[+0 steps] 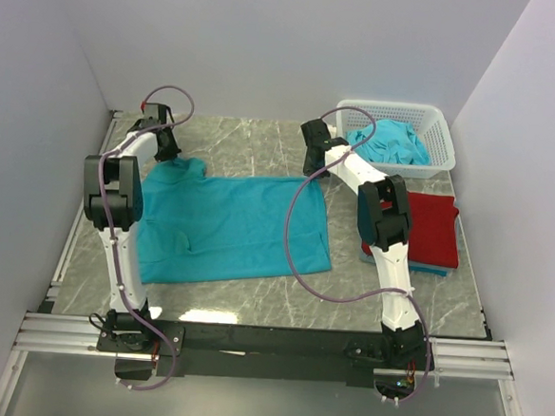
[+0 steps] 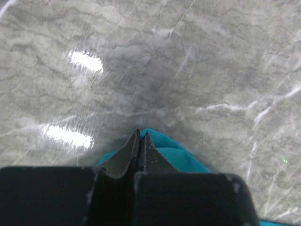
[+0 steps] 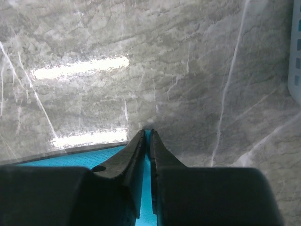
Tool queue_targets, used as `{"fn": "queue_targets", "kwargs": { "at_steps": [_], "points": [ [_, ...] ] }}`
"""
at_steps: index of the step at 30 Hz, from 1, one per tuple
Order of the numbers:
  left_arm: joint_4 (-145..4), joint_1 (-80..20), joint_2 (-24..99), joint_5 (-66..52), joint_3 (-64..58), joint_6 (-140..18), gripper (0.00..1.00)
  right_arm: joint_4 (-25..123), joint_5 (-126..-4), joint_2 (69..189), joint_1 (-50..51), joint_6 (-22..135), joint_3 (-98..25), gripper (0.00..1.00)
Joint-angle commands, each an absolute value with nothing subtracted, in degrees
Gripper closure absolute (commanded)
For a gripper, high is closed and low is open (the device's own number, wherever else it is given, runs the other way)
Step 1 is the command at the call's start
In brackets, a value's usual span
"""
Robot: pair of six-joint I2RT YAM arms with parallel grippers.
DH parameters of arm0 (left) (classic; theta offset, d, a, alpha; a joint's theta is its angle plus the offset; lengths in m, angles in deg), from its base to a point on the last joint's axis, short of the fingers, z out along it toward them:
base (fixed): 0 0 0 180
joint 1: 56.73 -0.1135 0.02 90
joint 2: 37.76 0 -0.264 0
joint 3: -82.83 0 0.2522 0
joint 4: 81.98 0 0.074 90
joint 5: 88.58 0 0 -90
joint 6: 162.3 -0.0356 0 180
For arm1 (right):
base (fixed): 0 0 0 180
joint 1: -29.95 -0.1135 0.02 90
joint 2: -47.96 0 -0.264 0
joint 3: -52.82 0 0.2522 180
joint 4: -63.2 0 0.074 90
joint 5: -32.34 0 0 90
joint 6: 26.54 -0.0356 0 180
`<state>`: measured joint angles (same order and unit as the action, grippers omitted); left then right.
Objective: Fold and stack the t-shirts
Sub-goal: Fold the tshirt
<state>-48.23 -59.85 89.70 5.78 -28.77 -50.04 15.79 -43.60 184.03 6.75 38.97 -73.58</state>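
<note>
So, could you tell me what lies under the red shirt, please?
Only a teal shirt's edge shows under the red shirt; the rest, and whether more lie there, is covered.

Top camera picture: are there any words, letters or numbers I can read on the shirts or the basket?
No text can be read anywhere.
The spread teal t-shirt and the folded red t-shirt are plain, and the white basket shows no label.
The wrist views show the marble table, teal cloth and, in the right one, the basket's edge, no writing.
</note>
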Motion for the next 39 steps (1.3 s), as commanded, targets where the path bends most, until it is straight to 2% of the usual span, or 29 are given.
{"fn": "queue_targets", "kwargs": {
  "at_steps": [1,5,16,23,39],
  "points": [
    [-50.19,-59.46,83.46,5.64,-27.00,-48.57,1.00,17.01,-43.33,183.41,7.01,39.64,-74.41,0.89],
    [-53.35,-59.46,78.89,5.29,-20.95,-47.52,1.00,23.13,-44.83,179.12,6.57,41.30,-70.03,1.00],
    [-59.16,-59.02,64.92,5.55,-6.00,-44.62,1.00,32.65,-47.20,168.29,5.08,43.50,-56.66,1.00],
    [-62.58,-58.67,54.54,6.34,7.70,-41.72,1.00,35.72,-47.20,162.06,3.67,43.16,-49.28,1.00],
    [-63.20,-58.67,25.73,15.03,29.95,-30.92,1.00,38.37,-45.97,150.45,2.79,40.78,-34.51,1.00]
  ]
}}
